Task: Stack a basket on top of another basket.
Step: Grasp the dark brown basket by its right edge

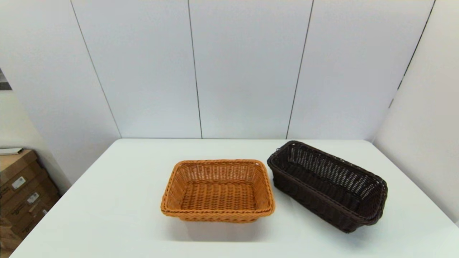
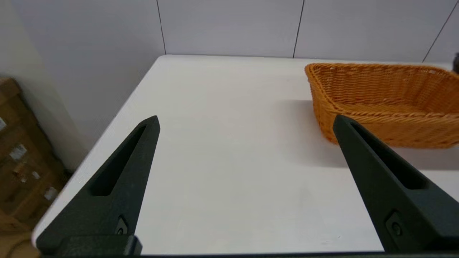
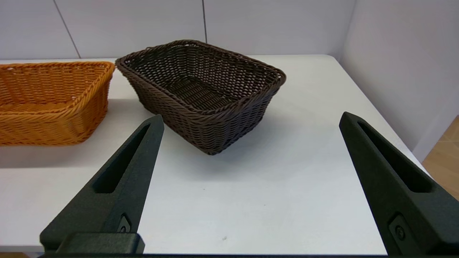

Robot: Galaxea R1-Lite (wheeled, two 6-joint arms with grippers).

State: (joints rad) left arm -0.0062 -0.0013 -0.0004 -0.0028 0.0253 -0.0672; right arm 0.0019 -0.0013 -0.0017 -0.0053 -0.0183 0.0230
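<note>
The dark brown basket (image 1: 328, 184) stands at an angle on the right of the white table, empty; it also shows in the right wrist view as the dark brown basket (image 3: 200, 91). The orange-tan basket (image 1: 218, 190) sits at the table's middle, just left of it, also empty, and appears as the orange-tan basket (image 2: 383, 102) and the orange-tan basket (image 3: 50, 100) in the wrist views. Neither arm shows in the head view. My left gripper (image 2: 245, 120) is open, over bare table near the front left. My right gripper (image 3: 251, 118) is open, short of the dark basket.
The white table (image 1: 118, 200) is bounded by grey wall panels behind and a wall on the right. Cardboard boxes (image 1: 21, 190) stand on the floor beyond the table's left edge. Bare tabletop lies in front of both baskets.
</note>
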